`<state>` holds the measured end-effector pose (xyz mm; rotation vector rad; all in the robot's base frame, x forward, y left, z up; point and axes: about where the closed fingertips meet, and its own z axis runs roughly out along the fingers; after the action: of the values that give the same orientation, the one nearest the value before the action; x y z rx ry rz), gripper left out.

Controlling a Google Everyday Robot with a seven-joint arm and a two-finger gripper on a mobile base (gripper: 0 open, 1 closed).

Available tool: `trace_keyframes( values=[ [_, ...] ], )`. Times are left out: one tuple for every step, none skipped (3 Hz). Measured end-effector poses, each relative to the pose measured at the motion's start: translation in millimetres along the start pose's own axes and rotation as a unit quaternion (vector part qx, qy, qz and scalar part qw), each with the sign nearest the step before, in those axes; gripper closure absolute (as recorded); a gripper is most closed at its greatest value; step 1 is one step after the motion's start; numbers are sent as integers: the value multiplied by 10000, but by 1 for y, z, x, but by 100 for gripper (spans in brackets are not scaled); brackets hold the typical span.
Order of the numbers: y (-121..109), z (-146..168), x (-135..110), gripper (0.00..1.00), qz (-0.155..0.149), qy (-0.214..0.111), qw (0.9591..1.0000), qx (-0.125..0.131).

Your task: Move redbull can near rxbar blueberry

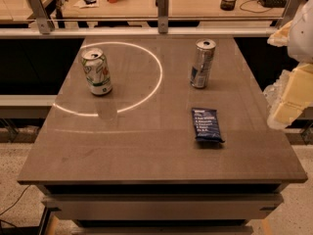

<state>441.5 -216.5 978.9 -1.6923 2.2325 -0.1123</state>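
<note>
The redbull can [202, 63], slim and silver with blue patches, stands upright on the far right part of the brown table [142, 151]. The rxbar blueberry [207, 125], a flat dark blue wrapper with white text, lies a short way in front of the can, nearer the camera. My gripper [289, 98] shows as pale yellow and white parts at the right edge of the view, off the table's right side and level with the gap between can and bar. It touches neither and holds nothing that I can see.
A wider white-and-green can [97, 71] stands upright at the far left, inside a bright ring of light on the tabletop. A metal rail [161, 19] with posts runs behind the table. Beyond it is a desk with small objects.
</note>
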Motion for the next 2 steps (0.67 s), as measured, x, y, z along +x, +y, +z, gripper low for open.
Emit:
trace_keyframes(
  values=[
    [-15, 7, 0, 0, 562, -374, 9977, 83],
    [-29, 19, -2, 0, 1275, -983, 9868, 191]
  ],
)
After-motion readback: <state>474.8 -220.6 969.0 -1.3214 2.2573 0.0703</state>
